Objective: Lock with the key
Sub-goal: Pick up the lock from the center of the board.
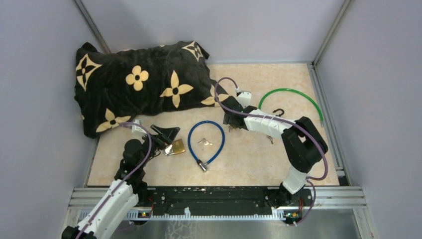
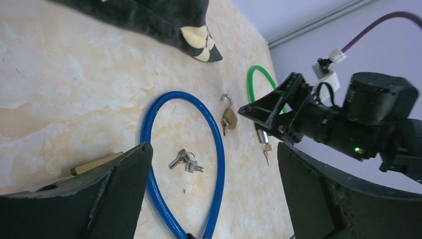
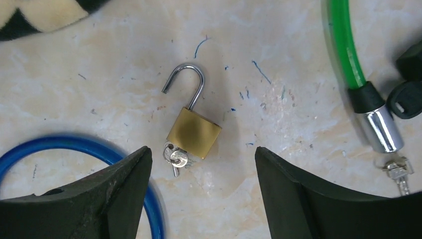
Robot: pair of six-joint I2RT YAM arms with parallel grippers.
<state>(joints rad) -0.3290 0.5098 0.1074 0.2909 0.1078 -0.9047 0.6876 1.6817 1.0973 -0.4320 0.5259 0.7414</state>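
Note:
A small brass padlock (image 3: 194,132) lies flat on the table with its shackle swung open. A key (image 3: 177,158) on a ring sticks in its bottom. My right gripper (image 3: 199,164) hovers just over it, open, with nothing between its fingers. The left wrist view shows the same padlock (image 2: 228,117) beside the right gripper (image 2: 268,107). My left gripper (image 2: 213,149) stands wide open and empty near a larger brass padlock (image 1: 175,147). A loose bunch of keys (image 2: 185,162) lies inside the blue cable loop (image 2: 219,164).
A blue cable lock (image 1: 206,142) lies mid-table. A green cable lock (image 1: 291,97) curves at the right, its metal end (image 3: 383,130) and a key (image 3: 398,172) close to the right gripper. A black flowered cushion (image 1: 139,82) fills the back left. Grey walls enclose the table.

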